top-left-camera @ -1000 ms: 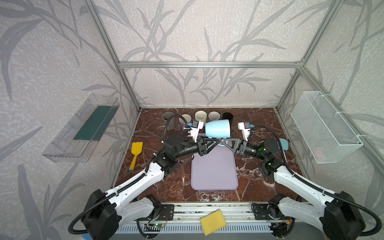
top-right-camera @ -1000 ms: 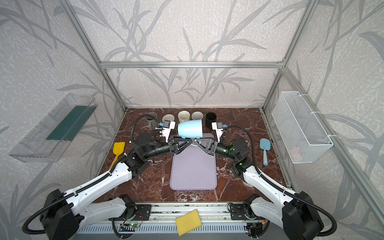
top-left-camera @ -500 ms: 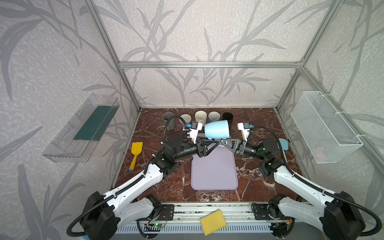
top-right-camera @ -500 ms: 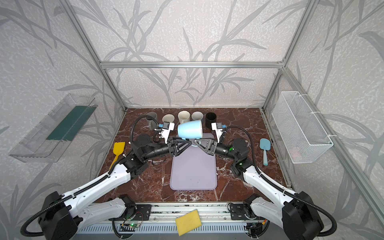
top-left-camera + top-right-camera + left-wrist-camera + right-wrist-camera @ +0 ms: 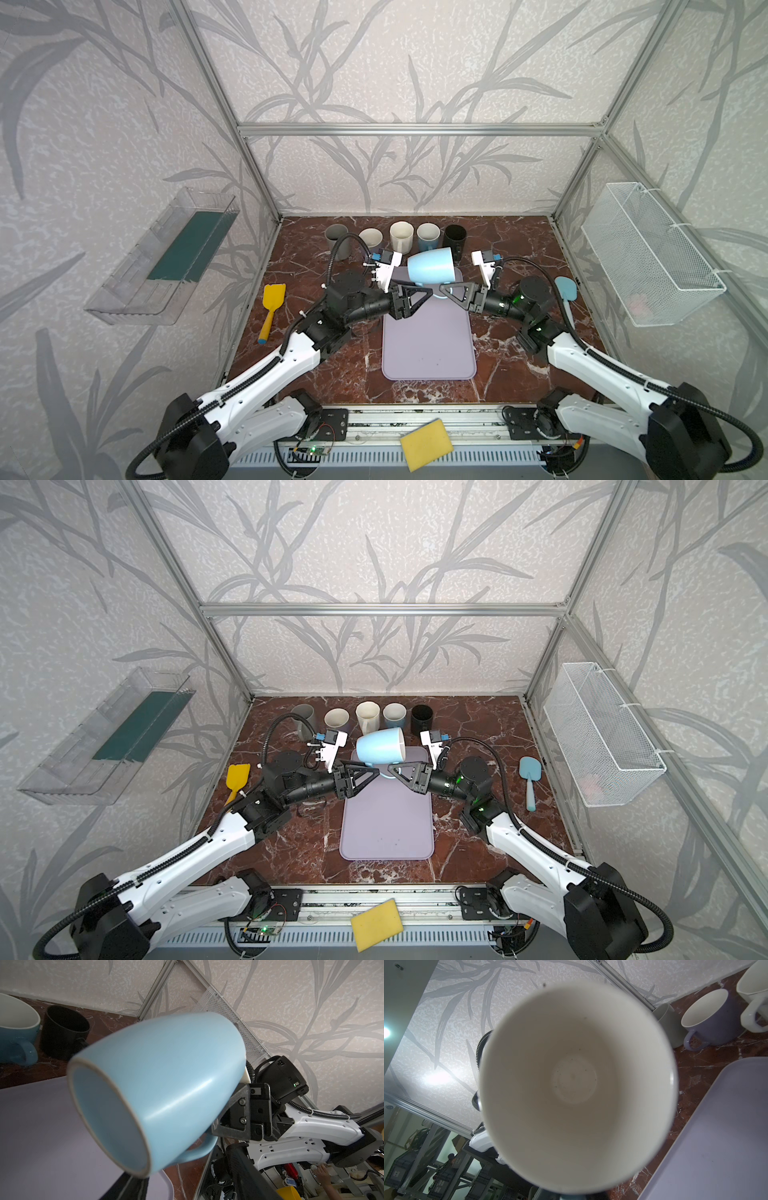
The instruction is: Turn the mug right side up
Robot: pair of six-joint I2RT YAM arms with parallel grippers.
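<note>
One tilted mug point(image 5: 430, 266), right fingers point(image 5: 457, 284) clamping its handle, left fingers point(image 5: 417, 286) parted

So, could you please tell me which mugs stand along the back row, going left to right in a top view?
Grey mug, lilac mug, cream mug, blue mug, black mug.

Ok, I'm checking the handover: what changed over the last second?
The left gripper opened its jaws and seems to have let go of the mug, which now hangs by its handle from the shut right gripper. The mug stays on its side above the mat, roughly where it was. Both arms barely moved.
</note>
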